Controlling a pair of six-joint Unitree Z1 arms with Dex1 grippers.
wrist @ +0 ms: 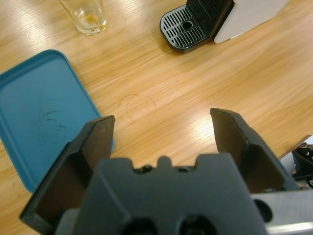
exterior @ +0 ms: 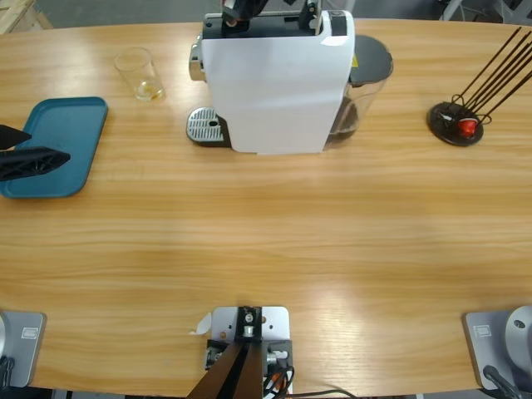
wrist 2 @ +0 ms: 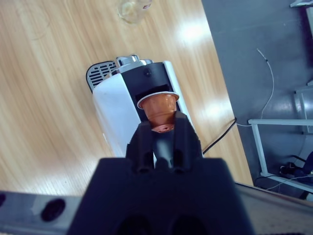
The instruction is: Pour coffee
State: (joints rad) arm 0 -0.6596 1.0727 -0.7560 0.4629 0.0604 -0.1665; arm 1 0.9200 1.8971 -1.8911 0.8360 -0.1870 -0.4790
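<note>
A white coffee machine (exterior: 274, 83) stands at the table's far middle, its perforated drip tray (exterior: 205, 127) on its left. My right gripper (wrist 2: 160, 125) hangs over the machine's top (wrist 2: 122, 112), shut on a copper-orange capsule (wrist 2: 158, 108) just above the dark slot (wrist 2: 152, 88). In the high view this gripper (exterior: 241, 15) shows at the top edge. A clear glass (exterior: 143, 73) left of the machine holds only a thin yellowish trace; no dark coffee shows. My left gripper (wrist: 161, 117) is open and holds nothing, low over the blue tray (wrist: 34, 112).
The blue tray (exterior: 71, 125) lies at the left edge, with the left gripper (exterior: 41, 148) over its near side. A black capsule stand (exterior: 455, 123) with thin rods and a red capsule sits at the far right. Bare wood fills the near half.
</note>
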